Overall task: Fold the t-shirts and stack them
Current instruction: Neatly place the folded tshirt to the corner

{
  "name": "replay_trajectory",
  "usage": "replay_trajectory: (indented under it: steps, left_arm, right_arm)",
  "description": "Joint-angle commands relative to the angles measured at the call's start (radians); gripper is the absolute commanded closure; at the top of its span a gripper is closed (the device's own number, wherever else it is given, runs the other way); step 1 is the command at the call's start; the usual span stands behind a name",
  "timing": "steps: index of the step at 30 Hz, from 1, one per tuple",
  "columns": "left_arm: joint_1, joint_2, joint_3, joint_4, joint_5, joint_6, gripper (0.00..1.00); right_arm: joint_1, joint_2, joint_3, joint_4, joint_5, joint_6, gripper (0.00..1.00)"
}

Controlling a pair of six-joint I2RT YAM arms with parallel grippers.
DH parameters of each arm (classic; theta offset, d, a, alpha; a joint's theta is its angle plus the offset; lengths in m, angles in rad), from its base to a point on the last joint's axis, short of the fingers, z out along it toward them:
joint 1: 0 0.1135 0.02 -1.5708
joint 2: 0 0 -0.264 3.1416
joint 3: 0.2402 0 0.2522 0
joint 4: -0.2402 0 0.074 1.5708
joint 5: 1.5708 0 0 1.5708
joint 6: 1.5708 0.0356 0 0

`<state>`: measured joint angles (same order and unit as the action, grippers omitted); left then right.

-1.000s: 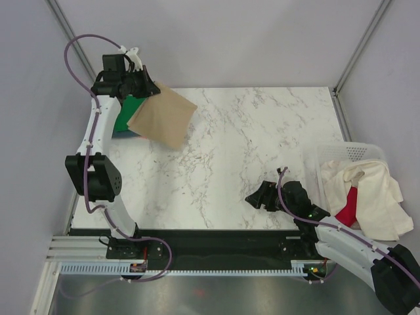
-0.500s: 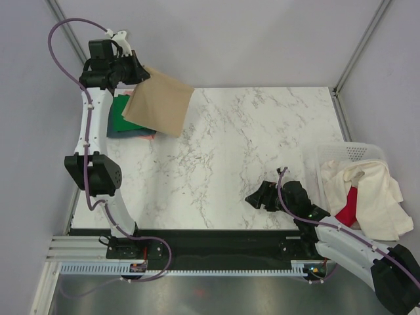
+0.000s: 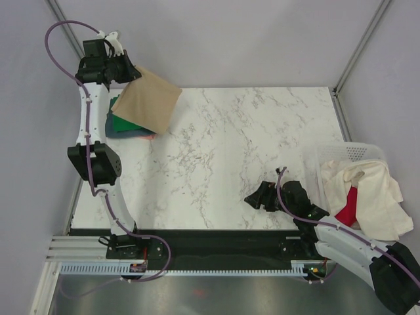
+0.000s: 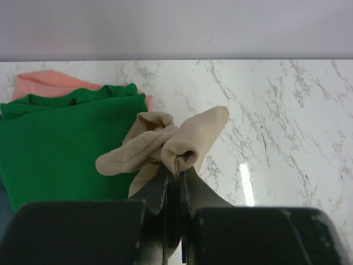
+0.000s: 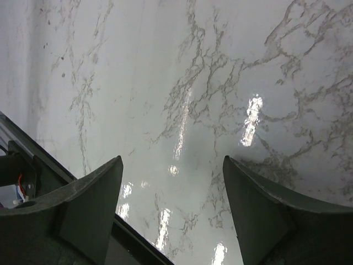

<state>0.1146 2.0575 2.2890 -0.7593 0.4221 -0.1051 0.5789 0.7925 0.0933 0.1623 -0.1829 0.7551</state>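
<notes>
My left gripper (image 3: 131, 73) is shut on an edge of the folded tan t-shirt (image 3: 146, 102) and holds it in the air over the far left corner. The wrist view shows the bunched tan cloth (image 4: 165, 144) pinched between the jaws. Below it lies a stack with a green t-shirt (image 3: 123, 123) on top, also in the wrist view (image 4: 60, 146), a salmon-pink one (image 4: 41, 83) and a dark blue-grey one (image 3: 109, 124) under it. My right gripper (image 3: 257, 197) is open and empty above the table's near right part. Cream (image 3: 371, 190) and red (image 3: 348, 209) t-shirts lie in the basket.
A white mesh basket (image 3: 351, 153) stands at the table's right edge. The marble table (image 3: 249, 138) fills the middle. Grey walls and frame posts close the back and sides.
My left gripper has carried the tan t-shirt up and to the left, so it now hangs over the green stack. My right arm has not moved.
</notes>
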Motion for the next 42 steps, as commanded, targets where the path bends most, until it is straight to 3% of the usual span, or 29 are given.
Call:
replay_trajectory:
  steps: [1,16,37,42]
  left_arm:
    - [0.025,0.048,0.11,0.037,0.041,0.019,0.98]
    - [0.123,0.202,0.21,0.126,0.07,-0.048,0.98]
    - [0.195,0.394,0.196,0.325,-0.042,-0.104,0.98]
    - [0.198,0.446,0.198,0.376,-0.121,-0.087,0.92]
  right_arm:
    - [0.002,0.013,-0.009,0.003,-0.013,-0.014,0.18]
    - [0.002,0.031,-0.006,0.011,-0.012,-0.019,0.18]
    - [0.002,0.042,0.0,0.016,-0.01,-0.02,0.18]
    - [0.002,0.04,0.0,0.016,-0.004,-0.017,0.18]
